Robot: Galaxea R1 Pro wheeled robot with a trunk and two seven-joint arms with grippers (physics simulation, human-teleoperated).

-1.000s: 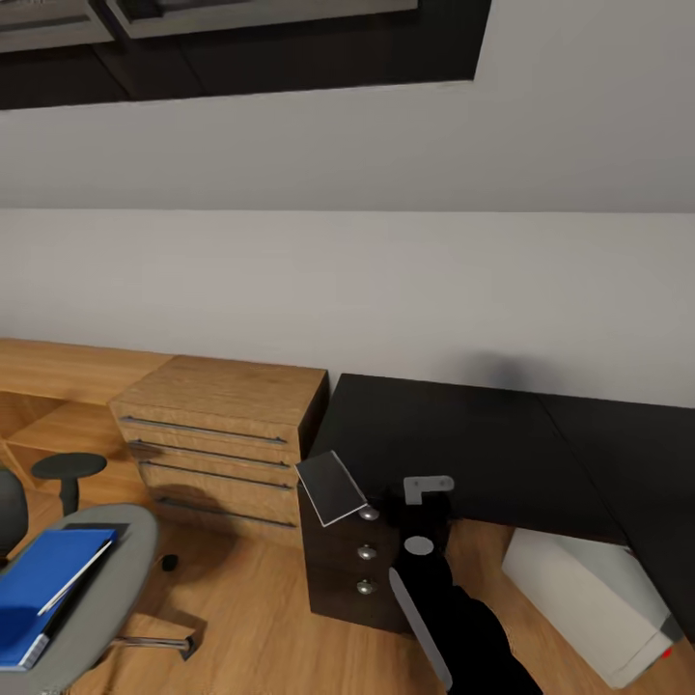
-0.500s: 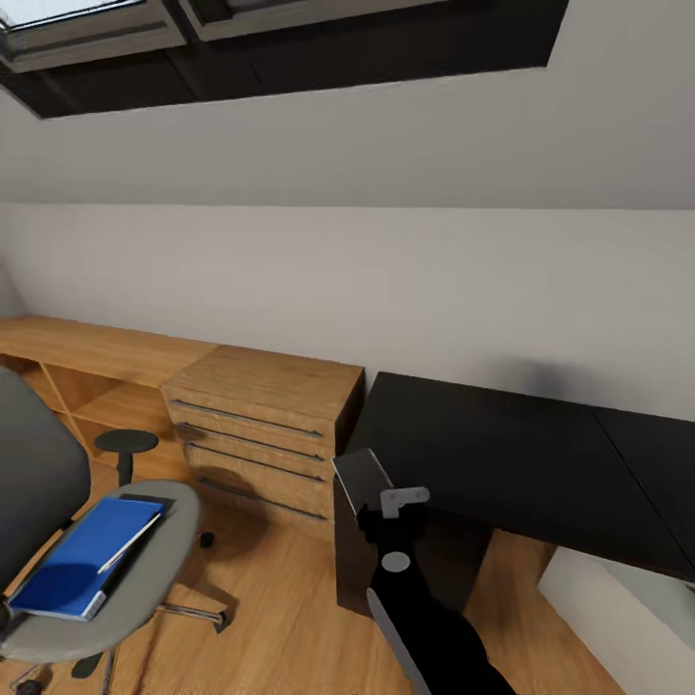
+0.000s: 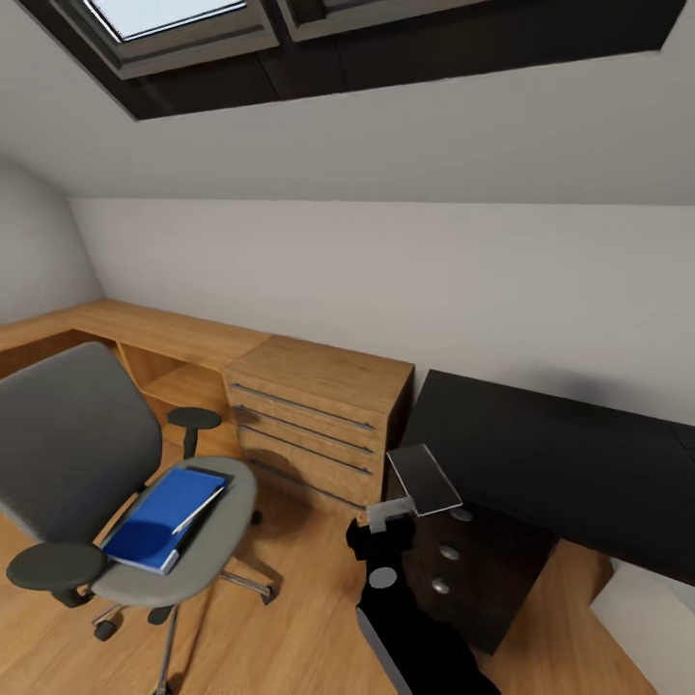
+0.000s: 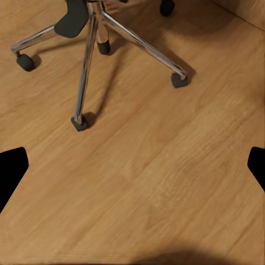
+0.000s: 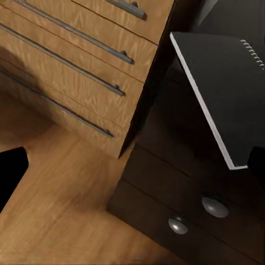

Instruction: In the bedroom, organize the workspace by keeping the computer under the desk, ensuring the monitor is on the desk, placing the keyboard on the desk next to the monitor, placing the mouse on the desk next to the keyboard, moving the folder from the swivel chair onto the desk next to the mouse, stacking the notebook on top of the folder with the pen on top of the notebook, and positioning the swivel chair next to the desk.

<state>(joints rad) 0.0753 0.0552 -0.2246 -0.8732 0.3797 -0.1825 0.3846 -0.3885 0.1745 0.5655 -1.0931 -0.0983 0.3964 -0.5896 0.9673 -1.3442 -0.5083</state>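
**Now turning left near the desk**

Nearest, our right gripper (image 3: 410, 504) is open and empty near the notebook (image 3: 423, 479), which lies almost flat on the black desk (image 3: 541, 454) corner, its long axis pointing away toward the wall. Beside us, the blue folder (image 3: 164, 506) with the pen (image 3: 198, 510) lies on the swivel chair (image 3: 87, 454), pointing toward the wooden drawers (image 3: 319, 420). Our left gripper (image 4: 132, 165) is spread open above the floor.

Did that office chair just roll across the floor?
No. The swivel chair keeps its place beside the wooden drawer unit; the whole view swung left, so the camera moved.
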